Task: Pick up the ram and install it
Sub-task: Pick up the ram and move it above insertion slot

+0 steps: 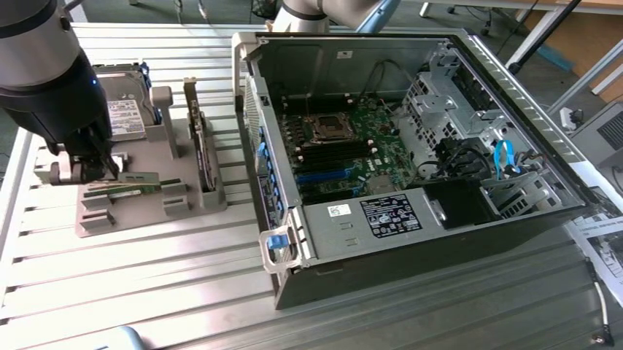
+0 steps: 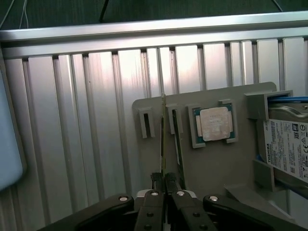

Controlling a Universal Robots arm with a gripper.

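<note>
End effector (image 2: pixel 164 186) is clamped on the ram (image 2: pixel 163 139), which is held on edge above the gray holder (image 2: pixel 211 168).

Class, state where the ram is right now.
On the exterior view's left, the ram hangs edgewise above the grey holder, gripped by the pincer, beside the processor chip.

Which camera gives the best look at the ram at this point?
The wrist view. The ram hangs edge-on above the grey holder, and its thin green edge runs straight in between the closed fingers of the gripper. The exterior view gives a short strip of it beside the gripper.
</note>
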